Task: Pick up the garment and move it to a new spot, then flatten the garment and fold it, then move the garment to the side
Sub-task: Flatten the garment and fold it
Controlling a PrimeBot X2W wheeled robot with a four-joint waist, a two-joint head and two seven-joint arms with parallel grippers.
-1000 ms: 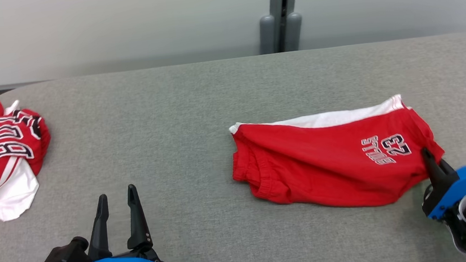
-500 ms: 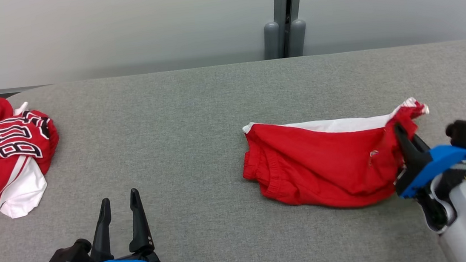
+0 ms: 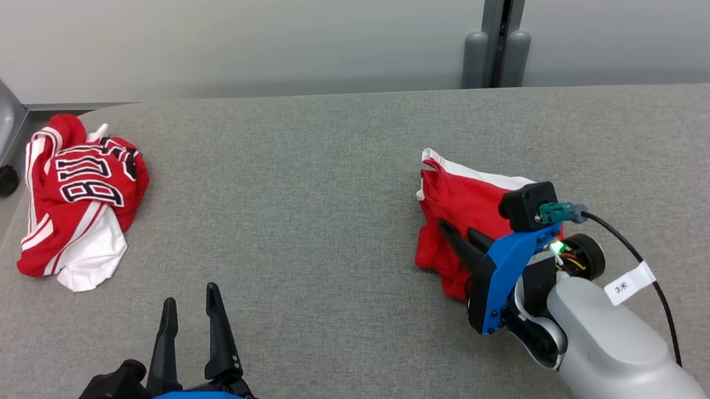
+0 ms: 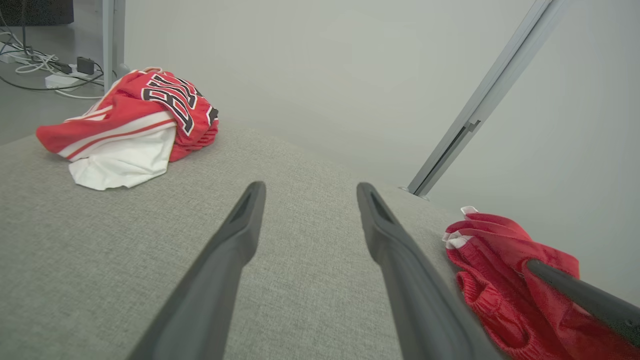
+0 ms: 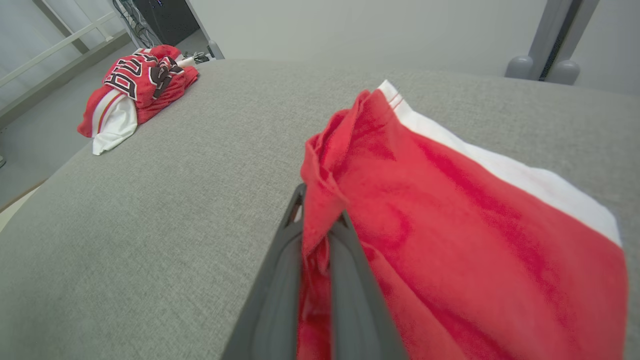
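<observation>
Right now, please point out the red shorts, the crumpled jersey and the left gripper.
red shorts (image 3: 462,195), head view, on the red cloth
crumpled jersey (image 3: 90,184), head view, on the lettering
left gripper (image 3: 190,295), head view, midway between the fingertips

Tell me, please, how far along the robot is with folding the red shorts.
Done: the red shorts lie on the table, partly doubled over. In hand: the right gripper is shut on one edge, mid-fold; the left gripper is open, off the cloth. Left: finish the fold and move the shorts aside.
</observation>
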